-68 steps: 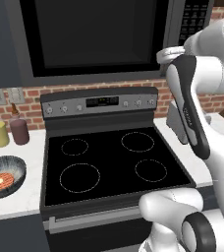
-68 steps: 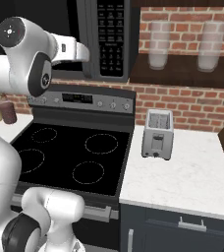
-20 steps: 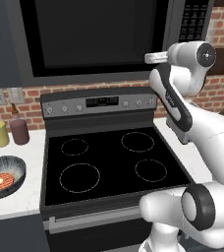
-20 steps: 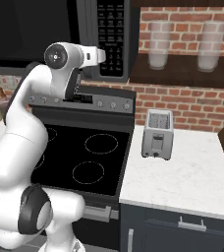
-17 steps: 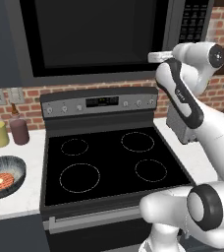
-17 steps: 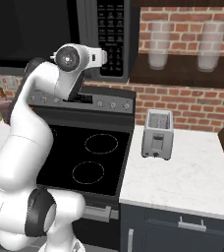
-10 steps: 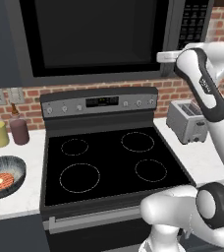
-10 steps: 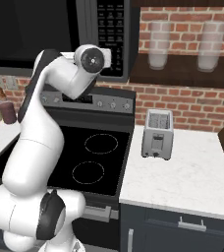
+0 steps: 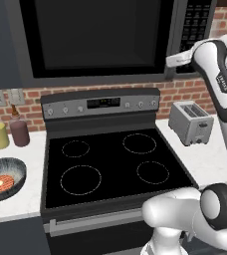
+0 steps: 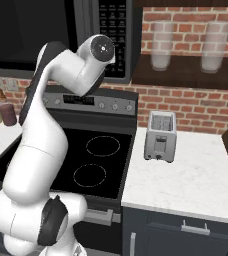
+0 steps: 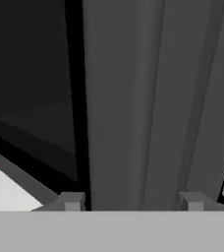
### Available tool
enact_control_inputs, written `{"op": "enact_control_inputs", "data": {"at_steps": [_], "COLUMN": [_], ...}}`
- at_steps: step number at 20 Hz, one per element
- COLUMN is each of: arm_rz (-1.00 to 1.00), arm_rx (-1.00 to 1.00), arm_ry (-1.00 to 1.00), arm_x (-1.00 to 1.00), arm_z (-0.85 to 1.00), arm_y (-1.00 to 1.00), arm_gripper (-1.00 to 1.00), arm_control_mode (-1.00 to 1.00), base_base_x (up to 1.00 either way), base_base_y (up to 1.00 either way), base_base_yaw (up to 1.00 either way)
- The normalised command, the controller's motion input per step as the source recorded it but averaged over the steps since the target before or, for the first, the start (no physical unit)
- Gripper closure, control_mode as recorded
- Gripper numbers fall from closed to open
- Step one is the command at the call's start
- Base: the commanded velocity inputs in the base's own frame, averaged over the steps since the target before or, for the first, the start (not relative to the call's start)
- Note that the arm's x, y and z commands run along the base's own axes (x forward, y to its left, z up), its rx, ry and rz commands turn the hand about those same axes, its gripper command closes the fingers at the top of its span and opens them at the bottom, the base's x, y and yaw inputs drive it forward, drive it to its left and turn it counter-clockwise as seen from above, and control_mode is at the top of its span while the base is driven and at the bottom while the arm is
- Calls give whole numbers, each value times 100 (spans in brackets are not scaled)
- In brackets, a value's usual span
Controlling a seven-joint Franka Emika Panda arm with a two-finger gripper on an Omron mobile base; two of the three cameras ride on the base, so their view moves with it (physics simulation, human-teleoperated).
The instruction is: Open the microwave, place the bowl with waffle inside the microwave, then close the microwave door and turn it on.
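The microwave [image 9: 100,40] hangs over the stove with its microwave door [image 9: 93,35] shut; the keypad [image 9: 197,25] sits on its right. My gripper [image 9: 177,60] is raised to the door's right edge, near the bottom of the long handle [image 9: 170,35]. In the hand view the gripper [image 11: 131,202] is open, and the grey handle strip [image 11: 133,108] runs between its spread fingertips [image 11: 72,201]. I cannot tell whether they touch it. The bowl [image 9: 17,169] rests on the left counter with the waffle [image 9: 1,183] inside.
A black stove [image 9: 110,164] lies below the microwave. Yellow and mauve jars [image 9: 8,133] stand behind the bowl. A toaster [image 9: 190,122] sits on the right counter [image 10: 196,185]. A shelf with two glasses [image 10: 186,55] hangs right of the microwave.
The arm's elbow has swung out to the right, and the hand has shifted slightly right to the door's handle. The bowl and the door have not moved.
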Motion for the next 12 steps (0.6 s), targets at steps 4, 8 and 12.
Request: {"op": "enact_control_inputs", "data": {"at_steps": [4, 8, 12], "arm_rz": [19, 18, 19], "arm_rx": [-25, -26, -27], "arm_ry": [0, 0, 3], "arm_x": [-100, -100, -100], "arm_z": [6, 0, 3], "arm_y": [100, 100, 100], "arm_gripper": [100, 100, 100], "arm_control_mode": [-100, -100, -100], "base_base_x": [0, 0, 0], "base_base_y": [0, 0, 0], "base_base_yaw": [0, 0, 0]}}
